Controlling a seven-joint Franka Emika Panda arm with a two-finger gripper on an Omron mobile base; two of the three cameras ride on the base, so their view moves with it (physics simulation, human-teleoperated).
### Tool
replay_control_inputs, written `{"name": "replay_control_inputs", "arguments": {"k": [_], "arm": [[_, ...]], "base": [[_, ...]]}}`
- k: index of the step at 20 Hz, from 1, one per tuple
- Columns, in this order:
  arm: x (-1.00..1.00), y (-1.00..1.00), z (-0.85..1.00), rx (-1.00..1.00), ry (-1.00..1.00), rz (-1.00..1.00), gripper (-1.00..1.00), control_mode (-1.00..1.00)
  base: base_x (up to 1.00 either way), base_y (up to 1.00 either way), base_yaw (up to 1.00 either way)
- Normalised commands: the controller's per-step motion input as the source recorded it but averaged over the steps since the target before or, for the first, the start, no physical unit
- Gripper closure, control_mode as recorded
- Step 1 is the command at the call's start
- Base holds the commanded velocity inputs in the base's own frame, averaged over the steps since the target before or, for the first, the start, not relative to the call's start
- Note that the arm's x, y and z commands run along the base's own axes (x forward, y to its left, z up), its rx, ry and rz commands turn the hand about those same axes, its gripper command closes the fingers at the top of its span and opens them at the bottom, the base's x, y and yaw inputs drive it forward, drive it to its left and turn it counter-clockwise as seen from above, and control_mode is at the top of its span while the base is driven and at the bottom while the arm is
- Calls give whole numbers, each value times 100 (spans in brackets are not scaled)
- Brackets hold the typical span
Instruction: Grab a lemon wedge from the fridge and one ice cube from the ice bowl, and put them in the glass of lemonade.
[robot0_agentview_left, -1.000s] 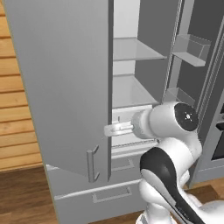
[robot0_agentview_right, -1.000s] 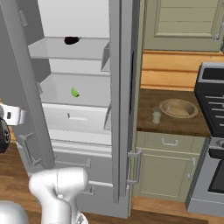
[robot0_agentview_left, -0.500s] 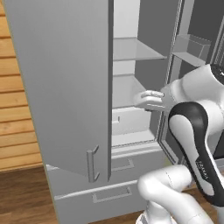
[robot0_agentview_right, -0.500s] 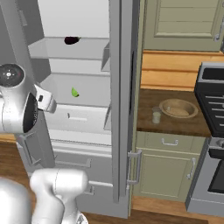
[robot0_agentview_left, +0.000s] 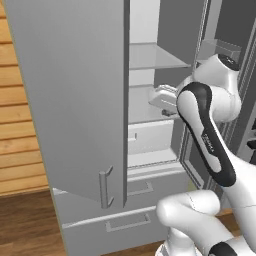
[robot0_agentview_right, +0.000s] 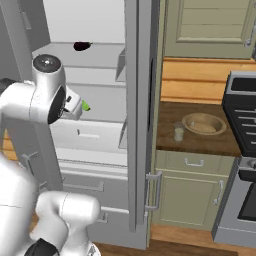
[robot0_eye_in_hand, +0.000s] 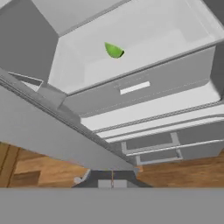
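The arm has swung up toward the open fridge (robot0_agentview_right: 100, 130); the lemon wedge (robot0_eye_in_hand: 113, 50) now sits upper centre in the hand view. The fingers (robot0_eye_in_hand: 112, 180) are fully closed, holding nothing, so they must open before any grasp.

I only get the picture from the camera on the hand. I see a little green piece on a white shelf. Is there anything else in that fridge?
Observer: Yes. In the right base view a small dark round item lies on the shelf above the lemon wedge.
Operator: Where is the glass it has to go into?
Observer: The glass of lemonade stands on the wooden counter to the right of the fridge.
Operator: And the ice?
Observer: The ice bowl sits on that counter just right of the glass, next to the stove.
Operator: Is the gripper open to grab?
Observer: No, the gripper is shut and holds nothing.
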Motion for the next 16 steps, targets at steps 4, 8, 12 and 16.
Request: {"name": "replay_control_inputs", "arguments": {"k": [4, 8, 12, 16], "arm": [[84, 3, -33, 1, 8, 0, -100, -100], [60, 0, -46, 21, 0, 0, -100, -100], [20, 0, -23, 37, 1, 7, -100, -100], [0, 16, -5, 32, 12, 16, -100, -100]], "base": [[0, 0, 0], [0, 0, 0], [0, 0, 0], [0, 0, 0]]}}
